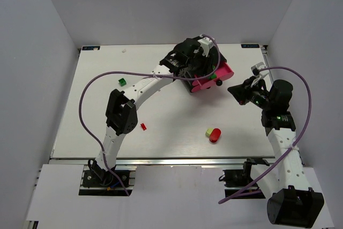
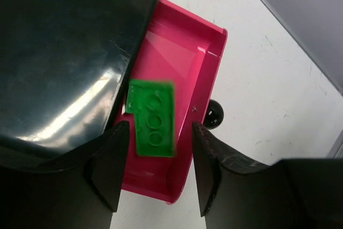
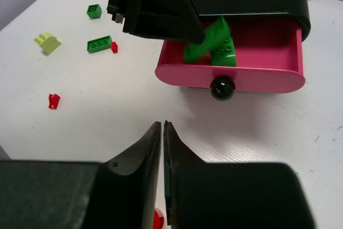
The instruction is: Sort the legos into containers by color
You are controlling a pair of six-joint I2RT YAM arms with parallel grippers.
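My left gripper (image 2: 159, 132) hangs open over the pulled-out pink drawer (image 2: 209, 68) of the glossy black cabinet (image 2: 64, 52). A flat green lego (image 2: 154, 117), blurred, lies loose between and below its fingers, over the drawer floor. From the right wrist, that green lego (image 3: 211, 44) shows tilted just under the left fingers, above the drawer (image 3: 257, 79). My right gripper (image 3: 162, 124) is shut with nothing in it, a short way in front of the drawer's dark knob (image 3: 222, 88). Seen from above, the left gripper (image 1: 206, 71) is over the drawer (image 1: 222, 76) and the right gripper (image 1: 234, 90) is to its right.
Loose legos lie on the white table: a green brick (image 3: 99, 44) with a red bit (image 3: 114, 47) beside it, a small green one (image 3: 94, 10), a yellow-green one (image 3: 47, 42), a red one (image 3: 53, 101). A yellow-green piece (image 1: 209, 132) and a red piece (image 1: 215, 134) sit near the front.
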